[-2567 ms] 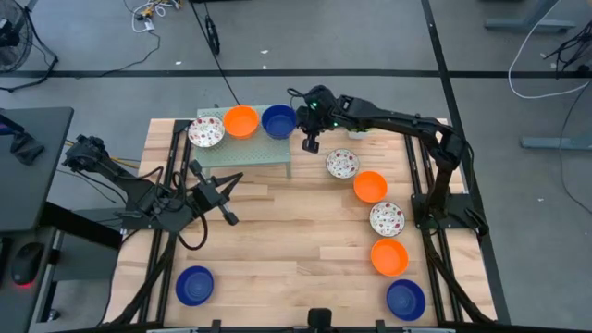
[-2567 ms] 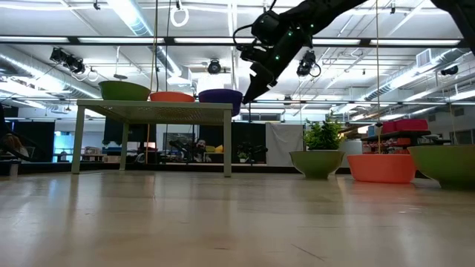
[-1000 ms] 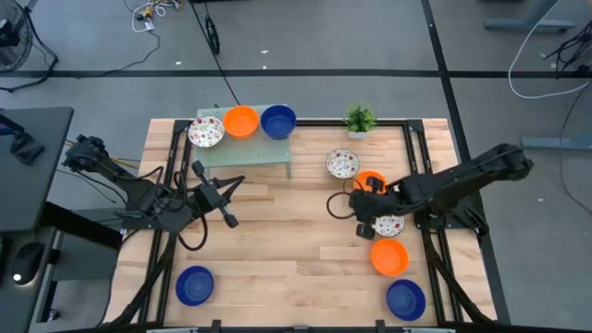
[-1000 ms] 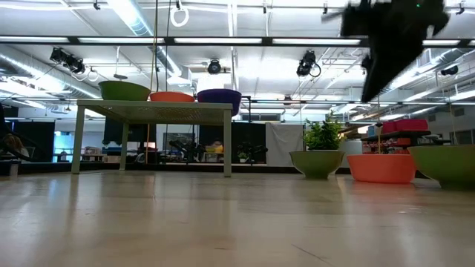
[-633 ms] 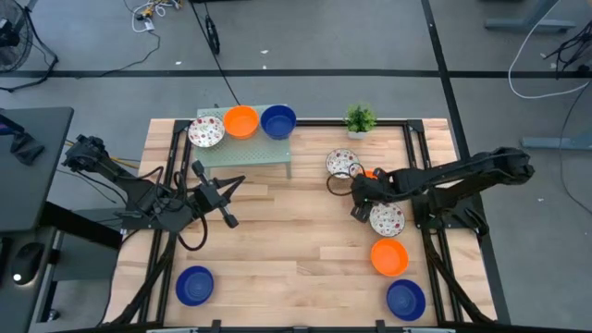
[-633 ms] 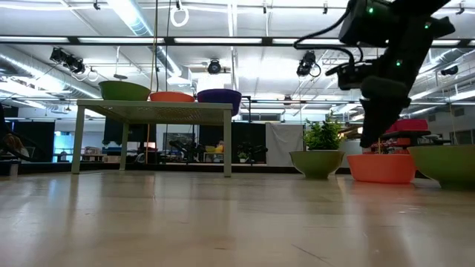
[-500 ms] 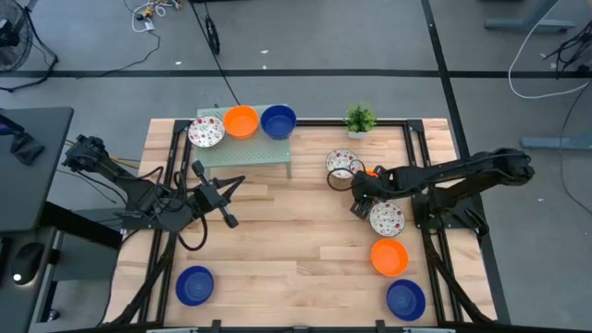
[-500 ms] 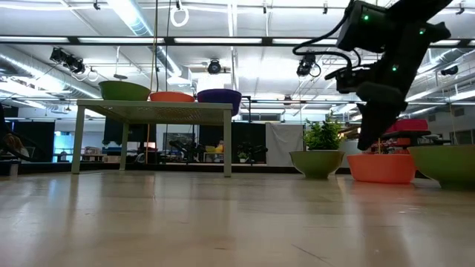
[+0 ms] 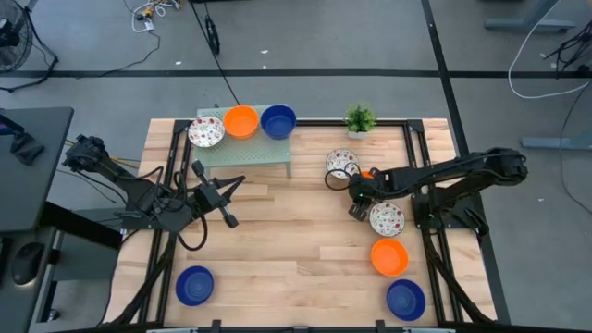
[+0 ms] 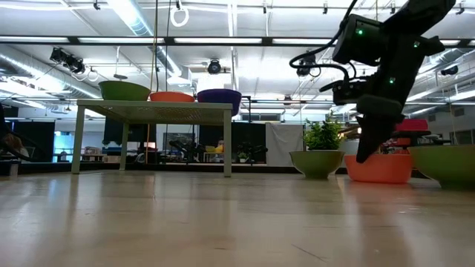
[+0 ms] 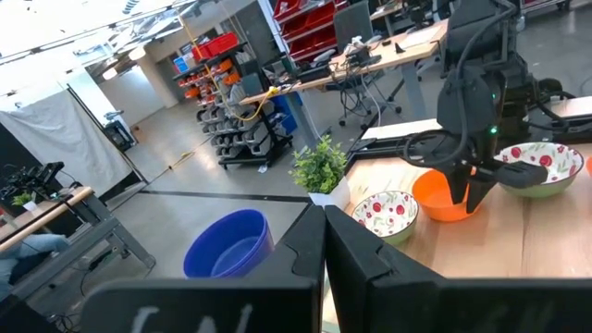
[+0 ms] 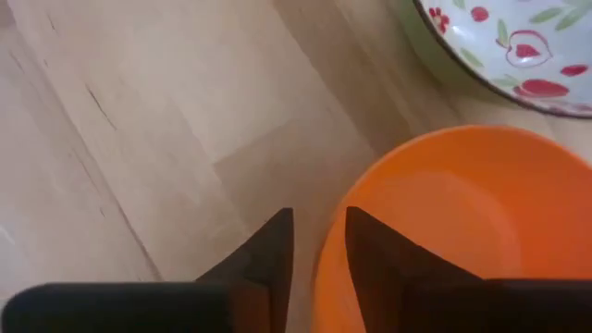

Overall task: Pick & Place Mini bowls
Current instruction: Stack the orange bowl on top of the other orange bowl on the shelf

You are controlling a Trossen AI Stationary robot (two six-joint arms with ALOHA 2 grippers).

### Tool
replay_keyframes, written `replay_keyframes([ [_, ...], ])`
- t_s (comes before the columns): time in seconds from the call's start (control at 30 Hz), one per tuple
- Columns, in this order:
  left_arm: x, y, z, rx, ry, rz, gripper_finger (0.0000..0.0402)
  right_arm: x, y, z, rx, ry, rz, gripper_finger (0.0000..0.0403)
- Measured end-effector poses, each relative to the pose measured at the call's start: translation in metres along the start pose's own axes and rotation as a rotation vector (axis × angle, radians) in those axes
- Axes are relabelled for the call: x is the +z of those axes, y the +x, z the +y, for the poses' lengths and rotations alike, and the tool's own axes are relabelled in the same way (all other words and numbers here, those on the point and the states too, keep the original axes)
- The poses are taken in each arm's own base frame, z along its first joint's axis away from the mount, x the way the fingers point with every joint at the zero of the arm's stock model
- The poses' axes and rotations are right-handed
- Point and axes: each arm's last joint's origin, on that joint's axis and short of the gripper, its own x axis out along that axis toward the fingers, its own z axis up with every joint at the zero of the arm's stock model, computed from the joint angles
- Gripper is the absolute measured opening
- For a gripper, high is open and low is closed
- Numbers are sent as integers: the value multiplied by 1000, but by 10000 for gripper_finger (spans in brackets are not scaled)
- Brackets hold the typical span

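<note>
My right gripper [image 12: 319,231] stands open over the near-left rim of an orange mini bowl [image 12: 435,222], one finger outside the rim and one inside. In the high view this gripper [image 9: 359,192] covers most of that bowl [image 9: 370,173]. White-and-red speckled bowls lie on either side of it, one farther off [image 9: 340,165] and one nearer [image 9: 387,218]. Three bowls sit on the small green stand [image 9: 242,151]: speckled [image 9: 205,131], orange [image 9: 240,120] and blue [image 9: 277,121]. My left gripper [image 9: 231,220] waits shut at mid-left, touching nothing.
An orange bowl [image 9: 388,256] and a blue bowl [image 9: 405,299] lie near the right front corner, and another blue bowl [image 9: 194,285] at the left front. A small potted plant [image 9: 359,118] stands at the far edge. Bare wood spans the table's middle.
My right gripper has moved from near the table's far edge toward the front and has come down, so that its fingertips now stand at the orange bowl's rim. The bowls lie where they were.
</note>
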Motion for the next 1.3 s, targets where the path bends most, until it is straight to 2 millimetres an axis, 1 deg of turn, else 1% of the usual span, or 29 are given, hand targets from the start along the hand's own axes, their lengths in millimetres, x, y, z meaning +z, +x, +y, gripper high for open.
replay_keyframes([
  [0.13,0,0,0,0,0,0,16,0,0,1,6,-36,3,74],
  [0.2,0,0,0,0,0,0,16,-2,-1,4,34,-64,12,51],
  [0.3,0,0,-1,-28,0,-4,16,-3,-2,12,121,-134,14,14],
  [0.37,0,0,-2,-86,2,-11,16,-3,-4,22,203,-198,-3,9],
  [0.43,0,2,-5,-159,8,-18,16,-3,-7,33,303,-274,-45,15],
  [0.5,-1,8,-9,-232,16,-15,16,0,-11,44,401,-354,-108,18],
  [0.6,-6,24,-17,-317,30,5,16,3,-18,59,534,-480,-220,9],
  [0.77,-21,64,-33,-446,46,57,20,12,-32,78,669,-645,-454,6],
  [0.83,-29,82,-39,-546,42,82,33,16,-36,81,684,-682,-537,6],
  [0.9,-37,98,-44,-652,27,95,54,19,-39,83,700,-712,-597,4],
  [1.03,-51,125,-53,-801,-4,94,115,22,-43,85,713,-747,-663,4],
  [1.17,-61,142,-60,-891,-34,70,173,23,-44,85,709,-764,-687,4],
  [1.3,-68,152,-65,-962,-52,52,205,23,-44,85,709,-764,-688,4],
])
